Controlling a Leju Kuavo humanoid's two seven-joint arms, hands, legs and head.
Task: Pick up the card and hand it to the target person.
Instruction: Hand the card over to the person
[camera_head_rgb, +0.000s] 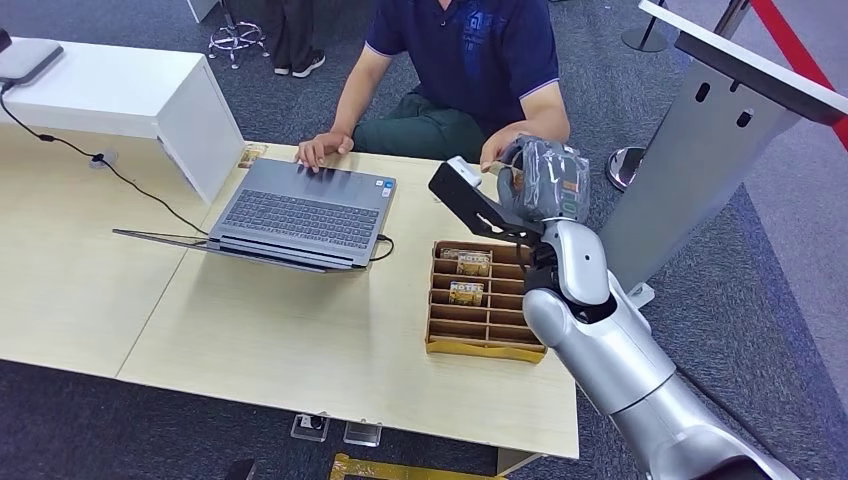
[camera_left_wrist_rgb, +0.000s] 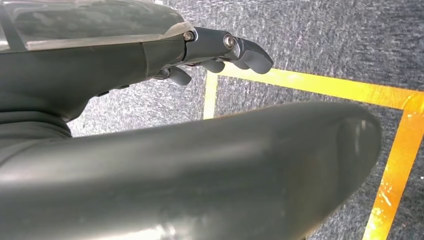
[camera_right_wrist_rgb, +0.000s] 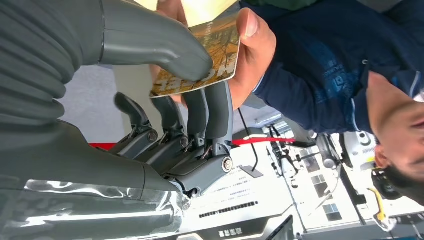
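In the right wrist view the card (camera_right_wrist_rgb: 220, 55), printed in brown and gold, is pinched between my right hand's (camera_right_wrist_rgb: 165, 100) thumb and dark fingers. A person's hand (camera_right_wrist_rgb: 255, 45) grips the card's far edge at the same time. From the head view my right hand (camera_head_rgb: 545, 180) is raised over the table's far right side, just in front of the seated person in a dark blue shirt (camera_head_rgb: 470, 50), whose hand (camera_head_rgb: 497, 150) reaches to it. My left hand (camera_left_wrist_rgb: 150, 55) hangs over carpet, fingers (camera_left_wrist_rgb: 245, 50) extended and holding nothing.
A brown divided box (camera_head_rgb: 440, 335) holding a few cards lies on the table under my right forearm. An open laptop (camera_head_rgb: 300, 215) lies left of it, with the person's other hand on it. A white box (camera_head_rgb: 130, 95) stands far left, a grey stand (camera_head_rgb: 690, 150) on the right.
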